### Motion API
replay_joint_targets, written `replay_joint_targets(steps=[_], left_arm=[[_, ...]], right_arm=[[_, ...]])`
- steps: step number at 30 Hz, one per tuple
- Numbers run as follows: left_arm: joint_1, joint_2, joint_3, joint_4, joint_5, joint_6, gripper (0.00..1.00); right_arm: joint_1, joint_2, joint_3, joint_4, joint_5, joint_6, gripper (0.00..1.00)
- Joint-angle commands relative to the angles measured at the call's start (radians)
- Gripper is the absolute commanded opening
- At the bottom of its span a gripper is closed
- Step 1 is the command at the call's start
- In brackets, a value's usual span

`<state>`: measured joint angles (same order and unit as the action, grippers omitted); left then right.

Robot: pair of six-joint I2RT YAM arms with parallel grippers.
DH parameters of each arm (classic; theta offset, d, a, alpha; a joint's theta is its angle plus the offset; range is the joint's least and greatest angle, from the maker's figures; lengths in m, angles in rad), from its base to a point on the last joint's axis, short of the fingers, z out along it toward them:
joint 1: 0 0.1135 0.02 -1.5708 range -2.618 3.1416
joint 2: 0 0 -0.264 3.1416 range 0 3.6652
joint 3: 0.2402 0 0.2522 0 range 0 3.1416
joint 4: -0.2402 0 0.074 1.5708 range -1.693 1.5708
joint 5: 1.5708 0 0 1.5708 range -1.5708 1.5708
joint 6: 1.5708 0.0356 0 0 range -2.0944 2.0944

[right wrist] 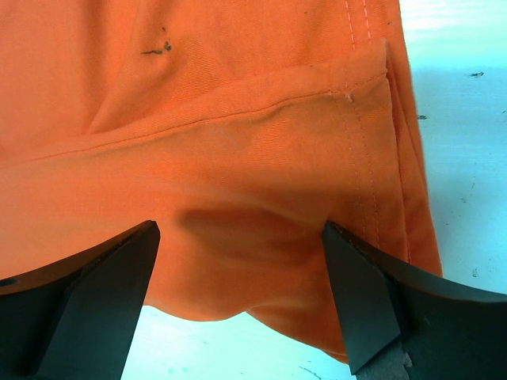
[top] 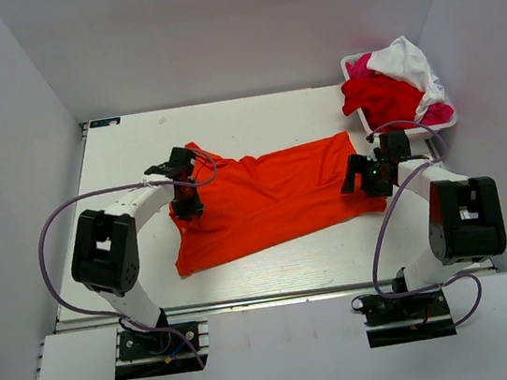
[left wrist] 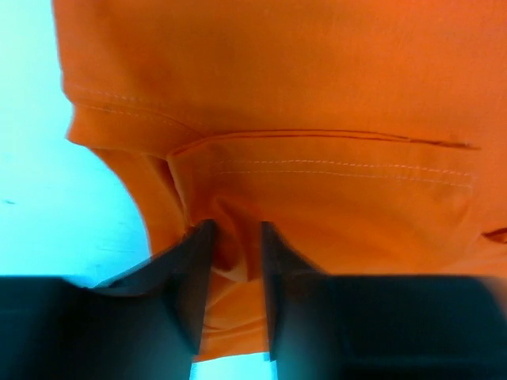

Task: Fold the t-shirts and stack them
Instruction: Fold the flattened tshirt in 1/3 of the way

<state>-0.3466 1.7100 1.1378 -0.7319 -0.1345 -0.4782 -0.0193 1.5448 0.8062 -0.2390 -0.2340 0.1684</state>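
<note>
From above, the orange t-shirt [top: 273, 197] lies spread crosswise on the white tabletop [top: 125, 151], reaching from one arm to the other. The left tool [top: 186, 199] is down on its left end and the right tool [top: 365, 179] sits at its right end. In the far right corner a white basket [top: 347, 65] holds a heap of other shirts: a red tee [top: 380, 96], a white tee [top: 405, 60] and a magenta-pink tee [top: 364, 67]. In the left wrist view, the left tool [left wrist: 236, 269] is clenched on a raised fold of the orange cloth, its dark fingers [left wrist: 194, 277] close together with the cloth pinched between them; a stitched seam runs across the shirt above. In the right wrist view, the right tool [right wrist: 238, 293] is released, its fingers [right wrist: 103, 301] spread wide over the shirt's edge, where a double-stitched hem folds over. A few small dark specks [right wrist: 158, 49] mark the cloth, too small to read as writing.
</note>
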Motion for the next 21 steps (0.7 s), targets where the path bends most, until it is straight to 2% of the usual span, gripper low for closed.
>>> replay_joint_targets(steps=[1, 3, 4, 10, 14, 17, 21], left_arm=[[-0.003, -0.035, -0.021, 0.084, 0.036, -0.002, 0.32], [-0.003, -0.047, -0.021, 0.085, 0.021, -0.013, 0.16], [-0.003, -0.047, -0.021, 0.085, 0.021, -0.013, 0.0], [-0.003, -0.092, -0.03, 0.108, 0.021, 0.01, 0.0], [-0.003, -0.167, -0.068, 0.19, 0.03, 0.091, 0.0], [-0.003, -0.234, -0.156, 0.345, 0.166, 0.234, 0.0], [-0.003, -0.253, -0.191, 0.498, 0.268, 0.32, 0.0]], right_arm=[[-0.004, 0.009, -0.009, -0.036, 0.033, -0.007, 0.9], [-0.005, 0.008, -0.007, -0.034, 0.036, -0.007, 0.9], [-0.005, 0.006, -0.007, -0.036, 0.036, -0.003, 0.9], [-0.005, 0.014, -0.006, -0.039, 0.033, -0.009, 0.9], [-0.005, 0.015, -0.004, -0.042, 0.039, -0.007, 0.9], [-0.004, 0.012, -0.007, -0.04, 0.039, -0.01, 0.9], [-0.005, 0.024, -0.001, -0.042, 0.036, -0.013, 0.9]])
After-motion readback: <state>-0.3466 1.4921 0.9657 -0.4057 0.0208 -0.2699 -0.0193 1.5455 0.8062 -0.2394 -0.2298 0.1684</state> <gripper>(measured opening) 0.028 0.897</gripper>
